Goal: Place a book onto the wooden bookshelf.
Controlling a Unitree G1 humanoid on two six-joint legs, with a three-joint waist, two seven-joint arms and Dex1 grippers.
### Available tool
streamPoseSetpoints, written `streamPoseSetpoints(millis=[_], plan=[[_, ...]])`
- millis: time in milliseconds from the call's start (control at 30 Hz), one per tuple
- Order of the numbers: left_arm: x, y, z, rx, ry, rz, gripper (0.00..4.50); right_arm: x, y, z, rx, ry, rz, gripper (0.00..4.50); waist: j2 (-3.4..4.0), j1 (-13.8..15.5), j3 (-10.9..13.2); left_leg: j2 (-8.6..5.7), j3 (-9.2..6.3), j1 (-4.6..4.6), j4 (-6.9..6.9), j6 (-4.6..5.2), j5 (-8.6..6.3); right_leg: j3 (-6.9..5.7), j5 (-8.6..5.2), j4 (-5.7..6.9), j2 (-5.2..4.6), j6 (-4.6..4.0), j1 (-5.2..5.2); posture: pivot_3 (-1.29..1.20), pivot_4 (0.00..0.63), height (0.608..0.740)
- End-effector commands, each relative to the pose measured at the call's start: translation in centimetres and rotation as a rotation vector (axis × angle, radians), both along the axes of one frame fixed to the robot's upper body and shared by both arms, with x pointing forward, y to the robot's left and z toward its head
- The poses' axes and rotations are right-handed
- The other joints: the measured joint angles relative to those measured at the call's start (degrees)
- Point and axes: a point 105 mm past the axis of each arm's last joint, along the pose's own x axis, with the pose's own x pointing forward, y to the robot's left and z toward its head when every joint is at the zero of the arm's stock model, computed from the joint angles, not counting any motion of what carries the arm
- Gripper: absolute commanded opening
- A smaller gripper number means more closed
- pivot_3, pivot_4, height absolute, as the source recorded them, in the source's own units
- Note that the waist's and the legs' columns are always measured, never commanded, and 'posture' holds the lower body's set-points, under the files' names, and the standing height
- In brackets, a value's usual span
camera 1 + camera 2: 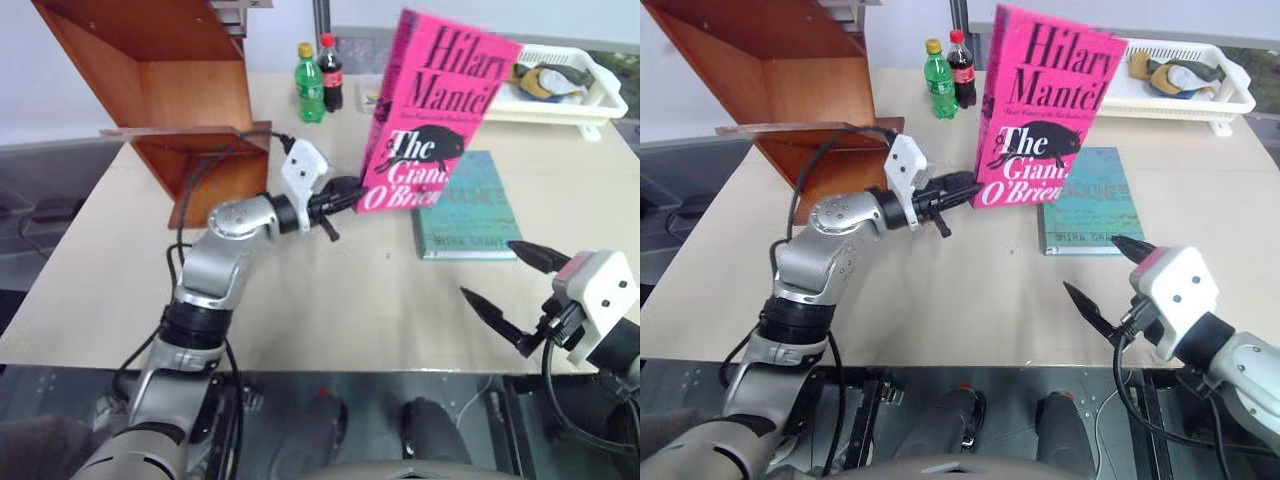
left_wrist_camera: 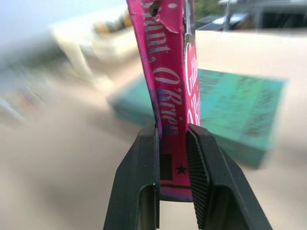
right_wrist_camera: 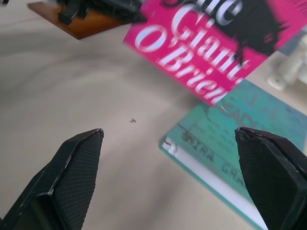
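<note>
The bright pink book (image 1: 432, 110) is held upright above the table, its cover facing me. My left gripper (image 1: 352, 193) is shut on its lower left corner; the left wrist view shows the spine (image 2: 169, 96) clamped between the two black fingers. The wooden bookshelf (image 1: 165, 75) stands at the table's back left, just left of that arm. Near the table's front right edge, my right gripper (image 1: 505, 285) stands wide open with nothing between its fingers, in front of the teal book. The right wrist view shows the pink cover (image 3: 211, 43) ahead of it.
A teal-green book (image 1: 468, 210) lies flat on the table under and right of the pink one. A green bottle (image 1: 309, 83) and a cola bottle (image 1: 331, 72) stand behind. A white basket (image 1: 560, 85) with items sits at the back right.
</note>
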Motion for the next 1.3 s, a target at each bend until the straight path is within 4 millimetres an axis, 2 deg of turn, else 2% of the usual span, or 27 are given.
streamPoseSetpoints(millis=[33, 133, 267, 367, 467, 633, 833, 967, 1167, 1300], plan=[[-1.7, -0.1, 3.9, 0.186, -0.490, 0.000, 0.52, 0.5, 0.5, 0.2, 0.011, -0.014, 0.043, 4.50, -0.01, 0.0, 0.0, 0.01, -0.01, -0.03, -0.02, 0.00, 0.00, -0.01, 0.00, -0.05, 0.00, 0.00, -0.02, 0.00, 0.150, 0.740], [-1.8, 0.8, 4.9, 0.298, -0.681, 0.015, 0.52, 1.0, 0.9, 0.3, 0.019, -0.017, 0.068, 4.50, 0.02, 0.0, 0.0, 0.00, 0.03, -0.02, -0.07, 0.00, 0.00, 0.01, 0.00, -0.03, -0.02, 0.00, -0.04, 0.00, 0.150, 0.740], [-2.1, 2.9, 7.5, 0.431, -0.883, 0.070, 0.52, 1.6, 1.0, 0.1, 0.019, -0.019, 0.098, 4.50, 0.01, -0.2, 0.0, -0.03, 0.00, -0.03, -0.10, 0.04, -0.02, -0.05, 0.01, -0.03, -0.02, 0.01, -0.05, 0.00, 0.150, 0.740], [-2.2, 5.7, 8.7, 0.553, -0.893, 0.111, 0.52, 2.2, 0.8, -0.1, 0.012, -0.017, 0.115, 4.50, -0.02, -0.9, 0.0, -0.05, 0.01, -0.03, -0.09, 0.08, -0.05, -0.04, 0.01, -0.01, -0.01, 0.02, -0.07, 0.00, 0.150, 0.740], [-2.3, 8.5, 9.6, 0.654, -0.856, 0.176, 0.52, 2.9, 0.8, -0.1, 0.009, -0.021, 0.139, 4.50, 0.01, -1.4, 0.0, -0.05, 0.07, -0.02, -0.13, 0.10, -0.06, 0.00, 0.00, 0.02, -0.02, 0.02, -0.12, 0.00, 0.150, 0.740], [-3.5, 12.9, 12.2, 0.778, -0.751, 0.333, 0.52, 4.4, 1.3, -0.3, 0.018, -0.022, 0.206, 4.50, -0.02, -2.3, 0.1, -0.04, 0.03, -0.04, -0.12, 0.11, -0.06, -0.06, 0.00, 0.04, 0.03, 0.03, -0.13, 0.00, 0.150, 0.740], [-5.0, 18.1, 11.7, 0.905, -0.496, 0.446, 0.52, 5.7, 2.3, -0.2, 0.029, -0.046, 0.278, 4.50, 0.06, -2.7, 0.1, -0.01, 0.07, -0.02, -0.17, 0.12, -0.07, -0.02, -0.01, 0.09, 0.05, 0.03, -0.26, 0.00, 0.150, 0.740], [-5.9, 22.0, 10.8, 0.993, -0.353, 0.546, 0.52, 6.2, 2.6, 1.0, 0.050, -0.096, 0.309, 4.50, 0.08, -2.7, 0.2, 0.02, 0.08, -0.03, -0.18, 0.13, -0.08, -0.01, -0.01, 0.07, 0.10, 0.03, -0.28, 0.00, 0.150, 0.740], [-6.3, 25.8, 11.0, 1.072, -0.305, 0.682, 0.52, 6.6, 2.1, 3.0, 0.049, -0.162, 0.326, 4.50, 0.09, -2.6, 0.2, 0.04, 0.10, -0.02, -0.23, 0.13, -0.08, -0.01, -0.01, 0.08, 0.10, 0.03, -0.30, 0.00, 0.150, 0.740], [-6.5, 28.3, 10.6, 1.108, -0.253, 0.741, 0.52, 6.5, 2.2, 5.3, 0.084, -0.234, 0.347, 4.50, 0.09, -2.8, 0.2, 0.06, 0.13, -0.02, -0.27, 0.13, -0.09, 0.01, -0.01, 0.07, 0.10, 0.03, -0.32, 0.00, 0.150, 0.740]])
